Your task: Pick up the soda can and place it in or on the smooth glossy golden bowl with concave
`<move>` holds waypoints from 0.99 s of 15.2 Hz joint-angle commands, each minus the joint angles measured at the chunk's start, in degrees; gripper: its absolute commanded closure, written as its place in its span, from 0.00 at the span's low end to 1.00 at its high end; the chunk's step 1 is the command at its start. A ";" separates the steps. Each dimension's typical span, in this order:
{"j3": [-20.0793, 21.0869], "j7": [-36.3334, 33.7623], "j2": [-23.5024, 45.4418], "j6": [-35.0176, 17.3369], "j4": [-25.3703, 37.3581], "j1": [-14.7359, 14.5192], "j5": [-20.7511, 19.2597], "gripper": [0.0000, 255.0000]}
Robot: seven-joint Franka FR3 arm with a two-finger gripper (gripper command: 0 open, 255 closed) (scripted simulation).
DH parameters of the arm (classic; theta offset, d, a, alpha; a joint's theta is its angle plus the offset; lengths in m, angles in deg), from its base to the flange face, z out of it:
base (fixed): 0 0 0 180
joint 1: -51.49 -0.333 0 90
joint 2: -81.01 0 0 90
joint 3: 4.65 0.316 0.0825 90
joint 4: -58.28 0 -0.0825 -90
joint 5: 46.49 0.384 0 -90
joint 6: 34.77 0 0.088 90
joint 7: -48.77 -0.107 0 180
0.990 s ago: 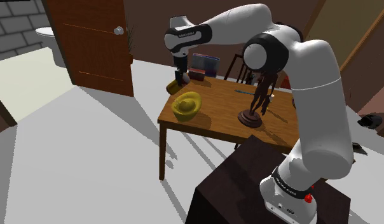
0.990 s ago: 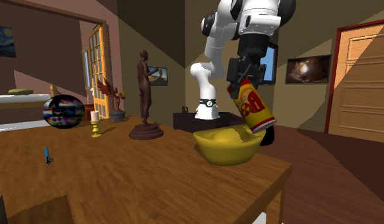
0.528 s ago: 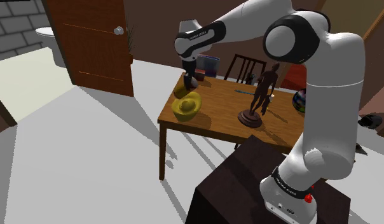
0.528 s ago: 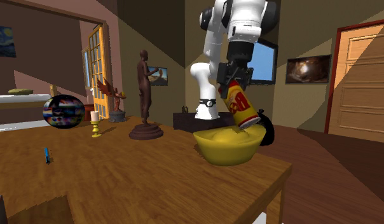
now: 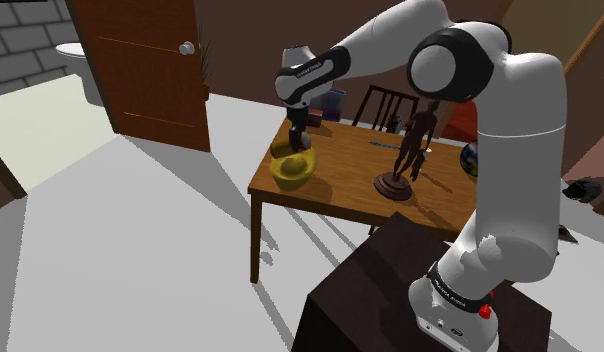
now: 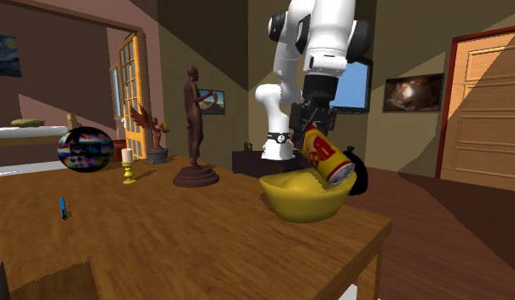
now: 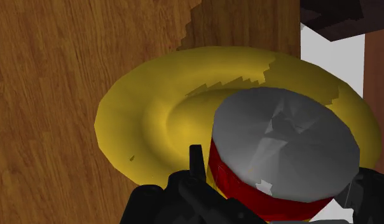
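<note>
Fingers (image 7: 196, 167): clamped on the soda can (image 6: 326, 156), one black finger on each side of it.
Soda can: red and yellow, tilted, grey end lowest, over the bowl's hollow at about rim level. Whether it touches the bowl cannot be told.
Bowl (image 6: 305, 199): glossy yellow, near the bench (image 6: 162, 243) corner.
</note>
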 commanded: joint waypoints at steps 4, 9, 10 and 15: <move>0.27 -0.09 1.70 -2.61 -0.96 0.07 0.34 1.00; 0.27 -0.09 1.71 -2.60 -0.95 0.07 0.34 1.00; 0.27 -0.09 1.71 -2.60 -0.95 0.07 0.34 1.00; 0.27 -0.10 1.70 -2.61 -0.97 0.07 0.34 0.00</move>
